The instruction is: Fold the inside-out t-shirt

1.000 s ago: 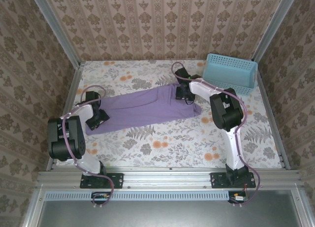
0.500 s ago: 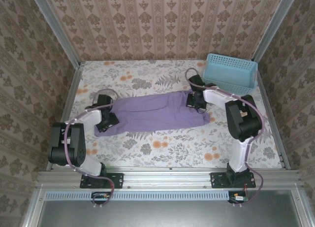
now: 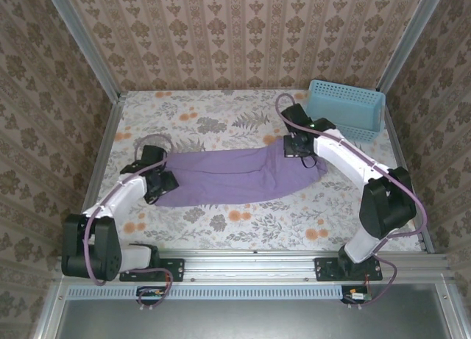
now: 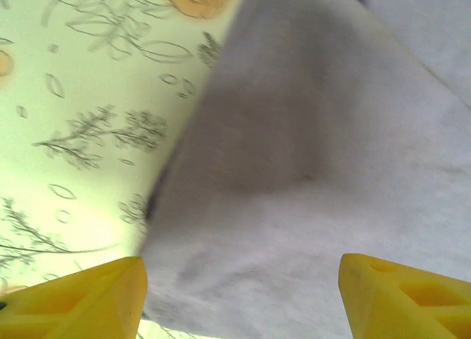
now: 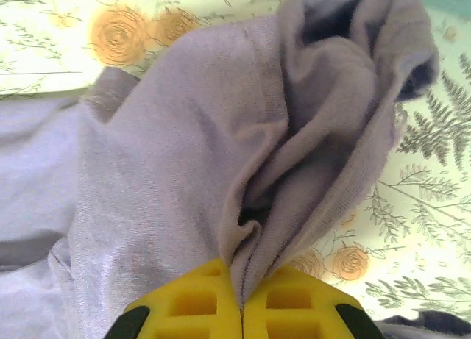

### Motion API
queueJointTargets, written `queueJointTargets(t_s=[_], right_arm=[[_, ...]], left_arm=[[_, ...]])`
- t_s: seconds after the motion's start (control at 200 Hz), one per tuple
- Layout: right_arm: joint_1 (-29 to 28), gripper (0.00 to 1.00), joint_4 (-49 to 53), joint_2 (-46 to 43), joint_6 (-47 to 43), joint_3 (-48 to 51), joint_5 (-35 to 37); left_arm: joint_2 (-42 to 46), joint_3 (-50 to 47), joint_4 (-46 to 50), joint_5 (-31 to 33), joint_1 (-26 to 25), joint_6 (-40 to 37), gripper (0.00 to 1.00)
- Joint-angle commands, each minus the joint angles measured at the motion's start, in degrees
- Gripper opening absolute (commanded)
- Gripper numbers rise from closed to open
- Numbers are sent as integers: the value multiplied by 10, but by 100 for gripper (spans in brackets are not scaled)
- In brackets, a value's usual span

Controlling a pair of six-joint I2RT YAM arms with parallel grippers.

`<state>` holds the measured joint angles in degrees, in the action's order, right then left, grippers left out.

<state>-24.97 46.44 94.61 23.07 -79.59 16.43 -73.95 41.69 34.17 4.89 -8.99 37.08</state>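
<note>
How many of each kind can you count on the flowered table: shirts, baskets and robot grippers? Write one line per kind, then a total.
lavender t-shirt: 1
blue basket: 1
grippers: 2 (left gripper, right gripper)
Total: 4

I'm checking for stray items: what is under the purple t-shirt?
The t-shirt lies on the flowered table cover, visible all around it; anything directly beneath is hidden by cloth.
</note>
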Motion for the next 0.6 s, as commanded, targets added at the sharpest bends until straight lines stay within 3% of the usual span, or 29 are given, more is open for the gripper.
queueJointTargets(t_s=[0.0,0.15,0.31,0.475,0.595], right_arm=[[-23,0,90,10,-34,-69,89],[-24,0,165,32,-58,-155,116],[-46,0,201,44,-78,-232,105],[-92,0,250,92,-84,-306,118],[-136,0,276,140,-79,-348,114]], left_arm=[[-40,25,13,-11,13,-37,71],[-81,21,-15,-29,-8,-38,66],[-104,20,-42,-52,-100,-5,56],[-88,1,-72,-70,-203,56,53],[-40,-26,-70,-64,-212,71,52]])
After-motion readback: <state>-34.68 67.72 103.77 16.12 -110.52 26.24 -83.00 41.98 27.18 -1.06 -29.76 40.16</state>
